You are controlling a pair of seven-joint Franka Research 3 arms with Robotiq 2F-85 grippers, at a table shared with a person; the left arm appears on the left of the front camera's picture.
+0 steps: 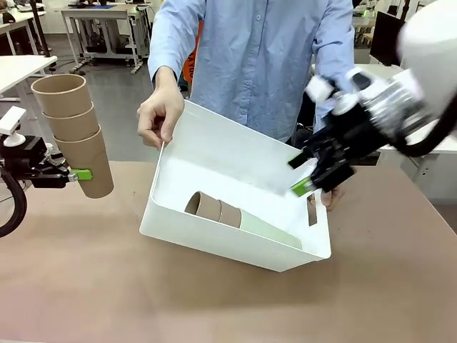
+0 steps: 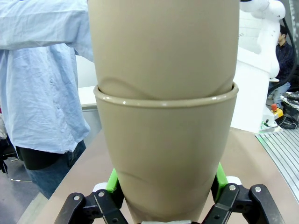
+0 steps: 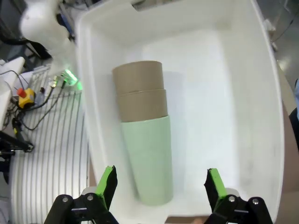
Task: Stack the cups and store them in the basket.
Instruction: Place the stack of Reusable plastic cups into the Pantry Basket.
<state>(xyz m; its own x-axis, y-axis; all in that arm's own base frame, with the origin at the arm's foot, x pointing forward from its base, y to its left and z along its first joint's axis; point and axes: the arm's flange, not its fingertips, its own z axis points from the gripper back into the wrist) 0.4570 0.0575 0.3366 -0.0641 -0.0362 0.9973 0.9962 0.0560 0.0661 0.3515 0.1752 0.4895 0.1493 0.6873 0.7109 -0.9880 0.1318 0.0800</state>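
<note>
From the front, your left hand [image 1: 75, 174] grips the brown cup stack [image 1: 71, 128] near-upright, mouths up. The mint-based stack [image 1: 221, 212] lies lengthwise in the tilted basket [image 1: 214, 239]. Left wrist: the brown cup stack's top is cut off. Right wrist: your right hand [image 3: 160, 179] gapes empty above the basket, and the lying cups' mouths point away.

A brown tabletop [image 1: 214, 307] fills the lower half of the front view. A person in a light blue shirt [image 1: 257, 57] stands at top centre. At upper left, white desks [image 1: 93, 10] stand on a grey floor [image 1: 121, 107]. At the left edge of the right wrist view, a yellow box [image 3: 24, 97] with a red button lies among cables [image 3: 37, 116].
</note>
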